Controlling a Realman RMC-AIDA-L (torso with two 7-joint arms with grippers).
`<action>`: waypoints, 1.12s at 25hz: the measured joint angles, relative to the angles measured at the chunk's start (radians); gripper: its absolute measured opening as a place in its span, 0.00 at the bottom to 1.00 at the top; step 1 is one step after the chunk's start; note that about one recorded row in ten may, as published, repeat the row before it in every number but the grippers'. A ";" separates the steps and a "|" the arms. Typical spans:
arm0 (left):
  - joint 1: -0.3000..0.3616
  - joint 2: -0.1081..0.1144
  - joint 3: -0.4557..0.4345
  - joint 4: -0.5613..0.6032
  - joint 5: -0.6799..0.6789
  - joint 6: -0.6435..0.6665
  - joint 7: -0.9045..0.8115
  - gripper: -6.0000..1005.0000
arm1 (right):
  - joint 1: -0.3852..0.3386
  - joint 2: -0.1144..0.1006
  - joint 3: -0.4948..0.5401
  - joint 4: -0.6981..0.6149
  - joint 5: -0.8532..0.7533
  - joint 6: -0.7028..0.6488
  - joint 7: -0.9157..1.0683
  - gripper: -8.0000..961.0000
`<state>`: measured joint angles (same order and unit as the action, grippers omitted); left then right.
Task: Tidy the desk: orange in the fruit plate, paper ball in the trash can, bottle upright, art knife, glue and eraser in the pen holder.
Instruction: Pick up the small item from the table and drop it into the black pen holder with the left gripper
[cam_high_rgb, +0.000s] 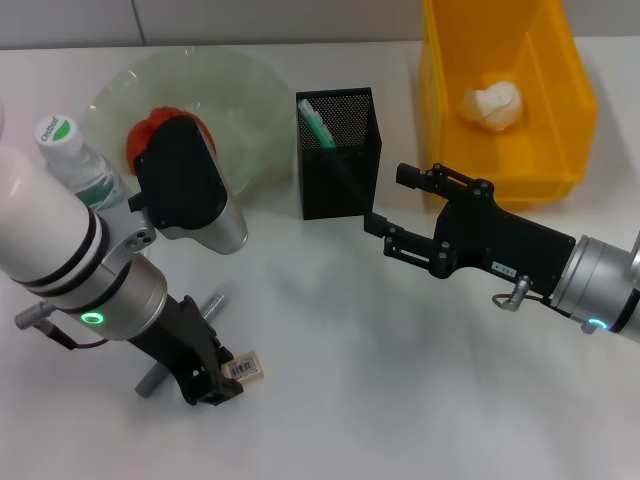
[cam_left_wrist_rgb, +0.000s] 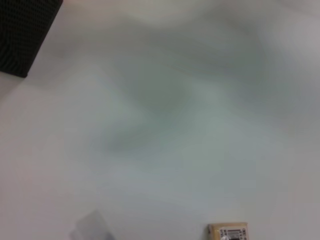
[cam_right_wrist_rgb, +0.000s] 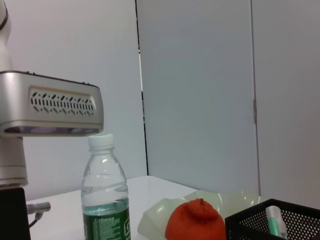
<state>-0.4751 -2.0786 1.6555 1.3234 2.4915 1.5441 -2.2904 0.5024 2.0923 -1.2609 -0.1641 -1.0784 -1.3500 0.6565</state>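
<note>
Two grippers are in view. The left gripper (cam_high_rgb: 215, 385) is low over the near-left worktop (cam_high_rgb: 400, 380), its fingers set around a small tan eraser (cam_high_rgb: 246, 368) with a barcode label; whether they pinch it or merely bracket it cannot be told. In the left wrist view the eraser (cam_left_wrist_rgb: 227, 232) lies flat on the white surface, with a corner of the pen holder (cam_left_wrist_rgb: 22, 35) far off.

Just beside the left arm lies a grey rod-shaped item (cam_high_rgb: 180, 345), probably the art knife; its long axis runs diagonally from near-left to far-right, partly hidden under the arm.

The right gripper (cam_high_rgb: 385, 210) hovers beside the black mesh pen holder (cam_high_rgb: 337, 152), fingers spread and holding nothing.

Outward: a green-and-white stick, likely the glue (cam_high_rgb: 316, 125), stands in the pen holder. The orange (cam_high_rgb: 150, 135) sits in the fruit plate (cam_high_rgb: 250, 100). The bottle (cam_high_rgb: 75, 160) stands upright. The paper ball (cam_high_rgb: 493, 106) rests in the yellow trash can (cam_high_rgb: 570, 90).

Judgement: the eraser is the item between the left fingers. The pen holder lies away to the far right of the left fingers, well apart. The left arm is clearly nearer both remaining items.
</note>
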 joint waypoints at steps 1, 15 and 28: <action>0.000 0.000 0.002 0.000 0.002 -0.002 0.000 0.42 | 0.000 0.000 0.000 0.000 0.000 0.000 0.000 0.76; -0.001 0.000 0.005 0.021 0.000 -0.001 0.006 0.27 | 0.001 0.000 0.004 0.002 0.000 0.005 0.000 0.76; 0.003 0.006 -0.101 0.096 -0.050 -0.006 0.031 0.29 | -0.007 0.000 0.035 0.007 0.000 0.005 0.000 0.76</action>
<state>-0.4720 -2.0729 1.5550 1.4198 2.4416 1.5384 -2.2598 0.4957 2.0924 -1.2261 -0.1573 -1.0784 -1.3451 0.6566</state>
